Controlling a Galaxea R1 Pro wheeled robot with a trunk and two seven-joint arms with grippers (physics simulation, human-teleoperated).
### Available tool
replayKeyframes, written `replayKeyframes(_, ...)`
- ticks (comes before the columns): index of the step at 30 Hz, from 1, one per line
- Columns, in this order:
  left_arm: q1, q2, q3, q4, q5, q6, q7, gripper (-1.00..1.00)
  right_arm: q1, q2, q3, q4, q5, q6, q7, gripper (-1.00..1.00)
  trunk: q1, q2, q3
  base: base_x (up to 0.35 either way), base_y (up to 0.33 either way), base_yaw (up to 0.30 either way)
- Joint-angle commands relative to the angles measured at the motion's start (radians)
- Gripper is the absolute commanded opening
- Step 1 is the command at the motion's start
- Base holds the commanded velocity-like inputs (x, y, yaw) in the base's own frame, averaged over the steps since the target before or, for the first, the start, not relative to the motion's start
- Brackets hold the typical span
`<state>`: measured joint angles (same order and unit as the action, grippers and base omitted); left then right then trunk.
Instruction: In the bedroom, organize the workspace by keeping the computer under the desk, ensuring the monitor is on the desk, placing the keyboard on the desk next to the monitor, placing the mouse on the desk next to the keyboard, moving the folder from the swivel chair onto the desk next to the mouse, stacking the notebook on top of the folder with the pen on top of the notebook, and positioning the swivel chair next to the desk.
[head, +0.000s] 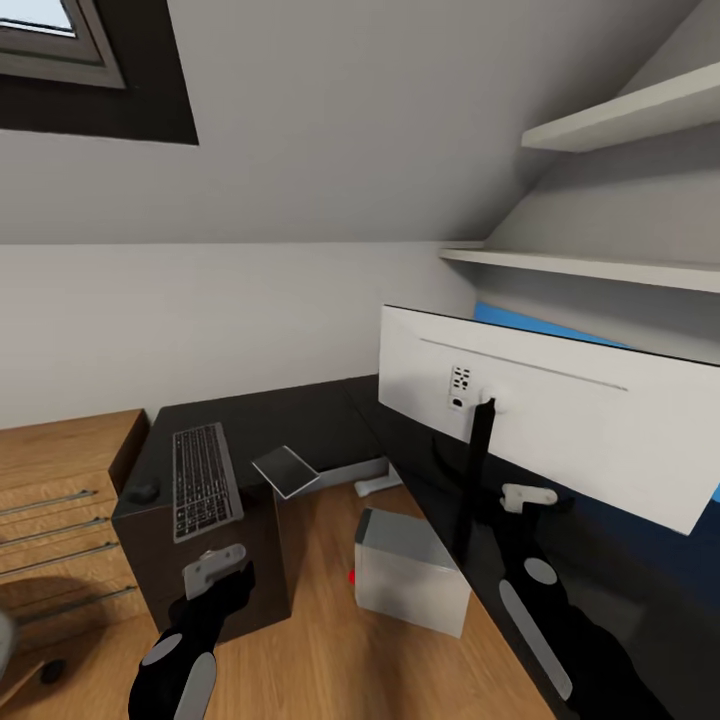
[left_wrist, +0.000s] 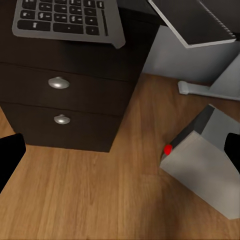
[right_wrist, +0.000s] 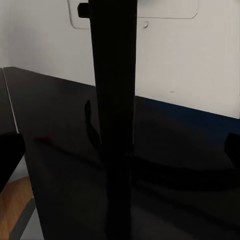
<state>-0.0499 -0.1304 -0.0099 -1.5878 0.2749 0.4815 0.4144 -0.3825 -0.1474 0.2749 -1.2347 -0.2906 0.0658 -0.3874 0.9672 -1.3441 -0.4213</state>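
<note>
Nearest, the left gripper (head: 215, 572) hangs with jaws spread wide and empty before the black silver-knobbed desk (left_wrist: 75, 60); the right gripper (head: 528, 494), equally spread, faces the thin black stand of the wide white-backed monitor (head: 560, 410). The light grey boxy computer (head: 410, 570) sits on the floor under the desk. Farther off, the slim dark grey keyboard (head: 203, 480), small black mouse (head: 143, 491) and thin grey notebook (head: 287, 470) already rest on the desktop (the notebook overhanging). Folder, pen and chair seem left.
</note>
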Motion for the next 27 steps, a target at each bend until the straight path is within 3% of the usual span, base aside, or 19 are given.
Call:
replayKeyframes(1, -0.001, 0.0, -0.001, -0.001, 0.01, 0.003, 0.009, 1.0, -0.001, -0.001, 0.004, -0.001, -0.004, 0.004, -0.008, 1.0, 0.0, -0.001, -0.001, 0.055, 0.0, 0.0)
replayKeyframes(15, -0.001, 0.0, -0.007, -0.001, 0.012, 0.004, 0.009, 1.0, -0.001, -0.002, 0.0, -0.005, -0.006, 0.003, -0.006, 1.0, 0.0, -0.001, -0.001, 0.075, 0.0, 0.0)
replayKeyframes(27, -0.001, 0.0, -0.008, -0.001, 0.012, 0.001, 0.009, 1.0, -0.001, -0.001, -0.001, 0.02, -0.006, 0.002, -0.003, 1.0, 0.0, -0.001, -0.001, 0.167, 0.0, 0.0)
